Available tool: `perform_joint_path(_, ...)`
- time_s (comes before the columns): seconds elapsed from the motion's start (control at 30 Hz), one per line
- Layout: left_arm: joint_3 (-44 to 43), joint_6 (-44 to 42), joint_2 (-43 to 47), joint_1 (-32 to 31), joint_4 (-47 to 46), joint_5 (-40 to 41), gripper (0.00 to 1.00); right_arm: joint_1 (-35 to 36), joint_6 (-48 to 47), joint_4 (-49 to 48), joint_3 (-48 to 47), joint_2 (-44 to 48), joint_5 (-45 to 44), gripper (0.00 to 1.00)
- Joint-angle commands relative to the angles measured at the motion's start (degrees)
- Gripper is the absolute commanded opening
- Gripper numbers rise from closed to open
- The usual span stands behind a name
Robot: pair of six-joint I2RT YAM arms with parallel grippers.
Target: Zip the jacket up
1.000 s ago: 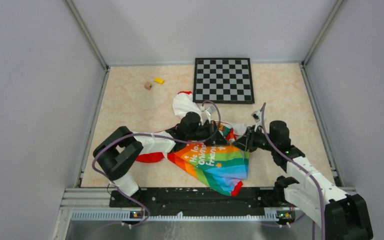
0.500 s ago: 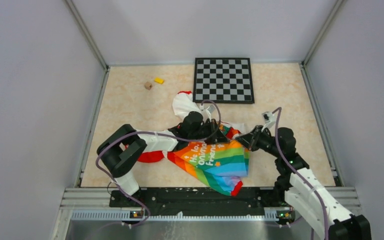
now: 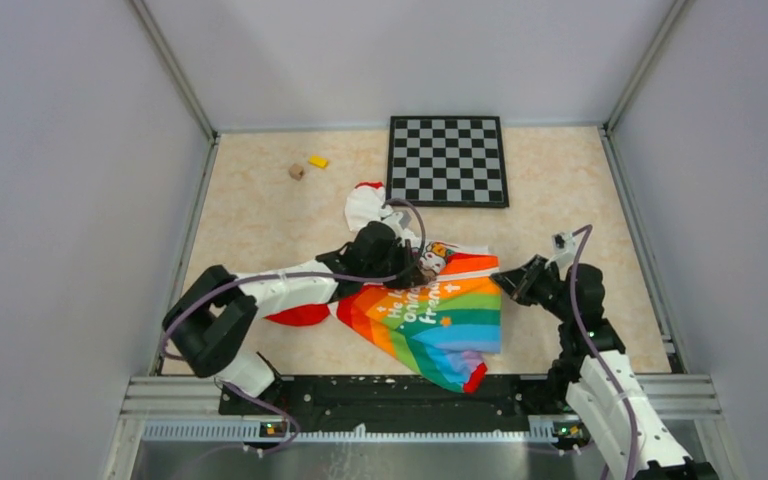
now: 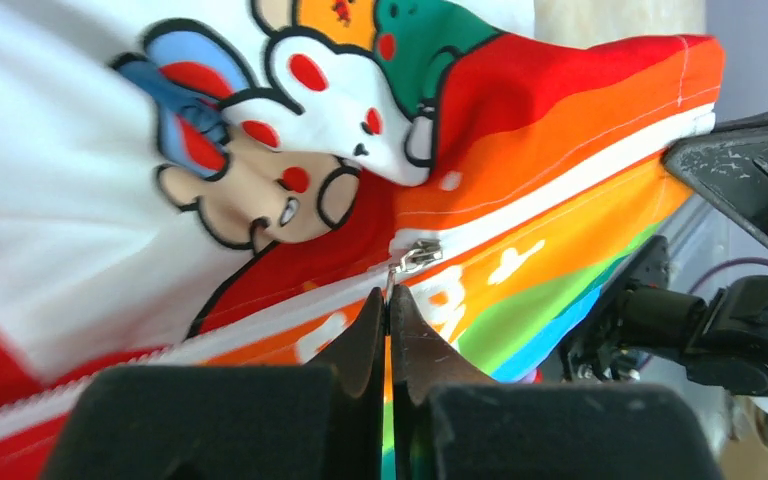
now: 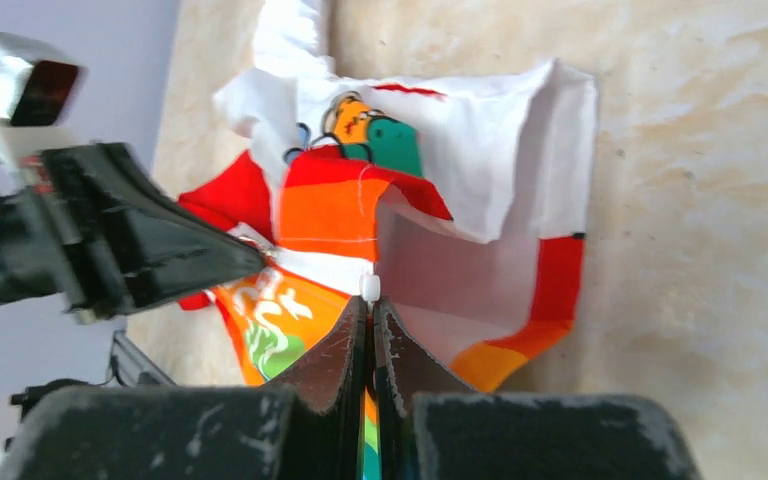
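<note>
R tool [image 5: 371, 305], clenched on the jacket [image 3: 430, 320] at the zip's hem end, anchors it mid-bench [image 3: 580, 180], right of centre. L tool [image 4: 389, 300] pinches the slider [image 4: 415, 256] tab. Best approach: keep hem taut, draw slider straight along teeth twd collar, no sideways pull.

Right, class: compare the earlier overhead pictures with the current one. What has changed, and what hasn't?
The right gripper closed on the hem end of the jacket and drew rightward, stretching the rainbow panel flatter. The left gripper stayed shut at the zip pull, shifting leftward, while its elbow swung left. The checkerboard, yellow block and brown block stayed put.
</note>
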State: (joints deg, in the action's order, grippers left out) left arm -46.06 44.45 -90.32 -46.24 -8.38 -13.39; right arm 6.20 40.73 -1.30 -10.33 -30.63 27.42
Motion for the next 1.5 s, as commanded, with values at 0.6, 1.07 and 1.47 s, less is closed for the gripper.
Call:
perform_joint_path(0.6,7.84,-3.77,30.74,14.59,35.91,33.26,0.00,-0.72,-8.47,17.56,-9.17,-1.15,-14.14,0.00)
perform_joint_path(1.07,-4.15,-11.89,44.48,14.59,35.46,27.60,0.99,13.25,-10.72,38.06,-34.69,-11.79,-29.08,0.88)
perform_joint_path(1.47,-31.40,-31.75,52.40,14.53,30.84,20.57,0.99,13.29,-25.19,56.86,-82.22,-14.80,-29.66,0.90)
